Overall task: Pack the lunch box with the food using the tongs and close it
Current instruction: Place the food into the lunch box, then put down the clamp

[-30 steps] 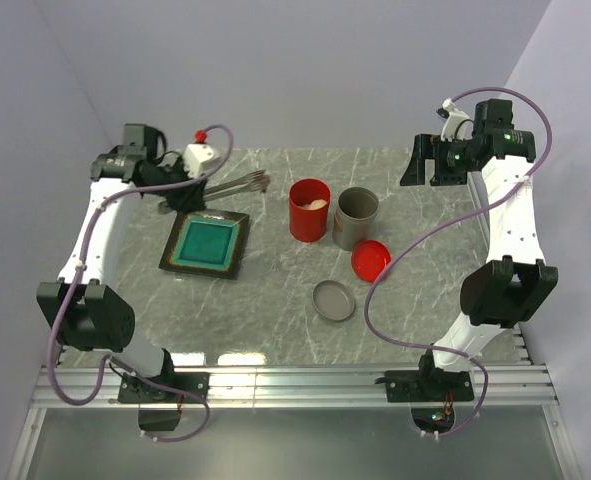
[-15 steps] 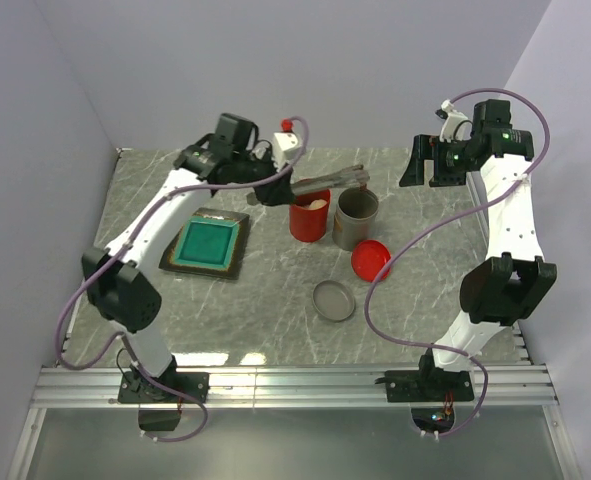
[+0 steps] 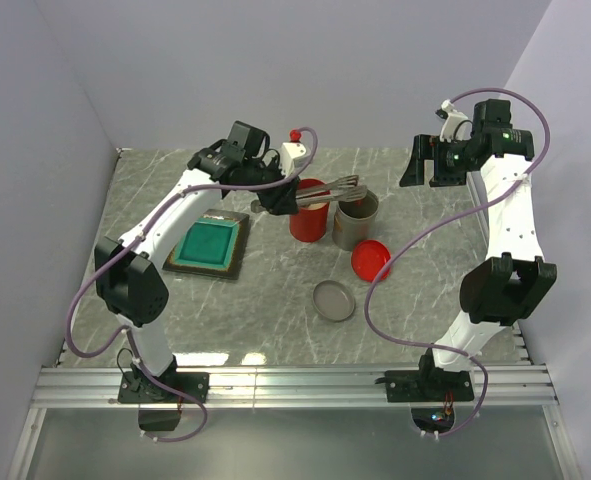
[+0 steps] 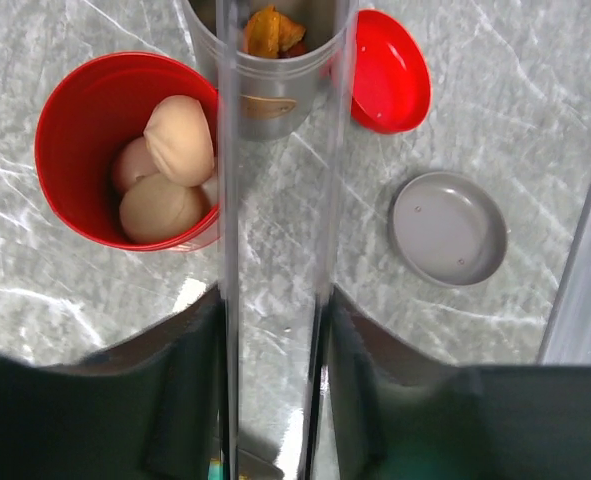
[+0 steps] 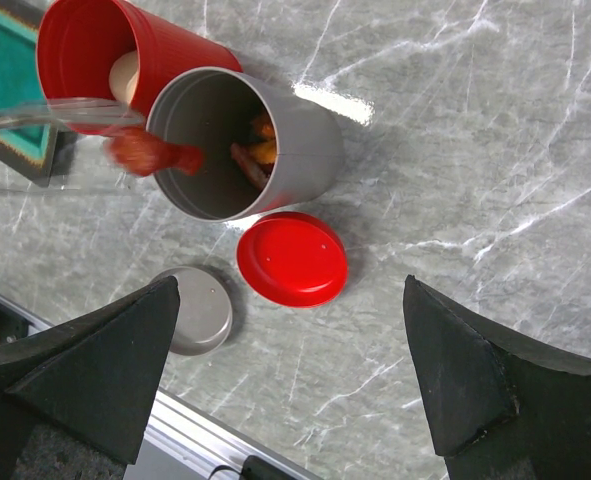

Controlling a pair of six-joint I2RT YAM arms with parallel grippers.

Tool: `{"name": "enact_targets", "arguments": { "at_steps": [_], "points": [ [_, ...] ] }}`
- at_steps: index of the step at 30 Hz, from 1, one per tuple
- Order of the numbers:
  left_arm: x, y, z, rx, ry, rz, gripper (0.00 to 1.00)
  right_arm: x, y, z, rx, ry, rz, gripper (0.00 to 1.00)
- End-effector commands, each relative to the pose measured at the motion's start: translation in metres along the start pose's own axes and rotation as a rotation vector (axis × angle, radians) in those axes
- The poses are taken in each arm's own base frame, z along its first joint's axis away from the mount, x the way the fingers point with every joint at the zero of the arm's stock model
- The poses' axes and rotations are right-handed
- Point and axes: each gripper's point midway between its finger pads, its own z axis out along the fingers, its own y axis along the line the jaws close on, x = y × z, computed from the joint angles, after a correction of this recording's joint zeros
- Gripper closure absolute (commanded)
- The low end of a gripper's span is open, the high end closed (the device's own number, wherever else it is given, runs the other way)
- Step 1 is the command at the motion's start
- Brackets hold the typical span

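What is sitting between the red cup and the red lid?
The grey can stands between the red cup and the red lid, with orange food bits inside it. The left wrist view shows this best.

I see a grey tin (image 3: 356, 226) upright on the marble counter (image 3: 275, 312), with its grey lid (image 3: 334, 300) lying nearby and a teal tray (image 3: 208, 243) to the left.

Grey white-veined marble-look tabletop (image 3: 260, 322), plain pale lilac walls (image 3: 305, 70) on three sides, ribbed aluminium rail (image 3: 295, 383) along its near edge, perhaps a glossy panel (image 3: 295, 445) below, soft light.
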Motion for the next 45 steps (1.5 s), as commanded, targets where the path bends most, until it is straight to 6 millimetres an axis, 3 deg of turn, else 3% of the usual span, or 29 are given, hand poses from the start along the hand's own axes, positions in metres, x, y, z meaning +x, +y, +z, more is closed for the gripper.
{"name": "enact_targets", "arguments": {
  "at_steps": [1, 5, 7, 10, 11, 13, 14, 16, 17, 19, 20, 24, 26, 28, 30, 39, 45],
  "points": [
    [-0.025, -0.005, -0.007, 0.001, -0.065, 0.002, 0.53, -0.010, 0.002, -0.012, 0.013, -0.042, -0.038, 0.00],
    [-0.050, -0.004, -0.020, -0.021, -0.104, 0.010, 0.41, -0.009, 0.003, -0.016, 0.018, -0.044, -0.046, 0.00],
    [-0.057, -0.003, -0.028, -0.020, -0.127, -0.007, 0.41, -0.009, 0.005, -0.019, 0.022, -0.049, -0.051, 0.00],
    [-0.076, 0.005, -0.064, -0.021, -0.236, -0.069, 0.44, -0.009, 0.006, -0.022, 0.025, -0.057, -0.059, 0.00],
    [-0.074, 0.017, -0.087, -0.059, -0.269, -0.095, 0.47, -0.008, 0.007, -0.023, 0.022, -0.057, -0.061, 0.00],
    [-0.067, 0.024, -0.111, -0.083, -0.297, -0.119, 0.49, -0.006, 0.008, -0.023, 0.016, -0.056, -0.068, 0.00],
    [-0.053, 0.033, -0.132, -0.135, -0.304, -0.142, 0.49, -0.002, 0.008, -0.020, 0.007, -0.046, -0.066, 0.00],
    [-0.022, 0.036, -0.149, -0.185, -0.264, -0.162, 0.50, 0.000, 0.009, -0.021, 0.003, -0.049, -0.073, 0.00],
    [-0.003, 0.050, -0.163, -0.235, -0.243, -0.165, 0.50, 0.002, 0.008, -0.019, 0.004, -0.046, -0.074, 0.00],
    [0.028, 0.059, -0.175, -0.283, -0.203, -0.197, 0.50, 0.003, 0.008, -0.019, 0.003, -0.042, -0.078, 0.00],
    [0.058, 0.067, -0.186, -0.333, -0.181, -0.252, 0.50, 0.005, 0.007, -0.017, 0.002, -0.037, -0.078, 0.00],
    [0.128, 0.078, -0.201, -0.424, -0.107, -0.324, 0.50, 0.010, 0.006, -0.014, 0.000, -0.025, -0.077, 0.00],
    [0.162, 0.081, -0.202, -0.456, -0.072, -0.388, 0.50, 0.012, 0.006, -0.013, -0.003, -0.022, -0.074, 0.00],
    [0.178, 0.086, -0.199, -0.483, -0.046, -0.379, 0.49, 0.012, 0.006, -0.011, -0.008, -0.019, -0.072, 0.00],
    [0.211, 0.085, -0.184, -0.480, 0.008, -0.420, 0.48, 0.013, 0.006, -0.010, -0.016, -0.014, -0.068, 0.00],
    [0.271, 0.096, -0.152, -0.476, 0.102, -0.490, 0.45, 0.015, 0.007, -0.012, -0.009, -0.014, -0.070, 0.00],
    [0.308, 0.085, -0.138, -0.445, 0.203, -0.500, 0.43, 0.018, 0.005, -0.011, -0.003, -0.009, -0.068, 0.00]
  ]
}}
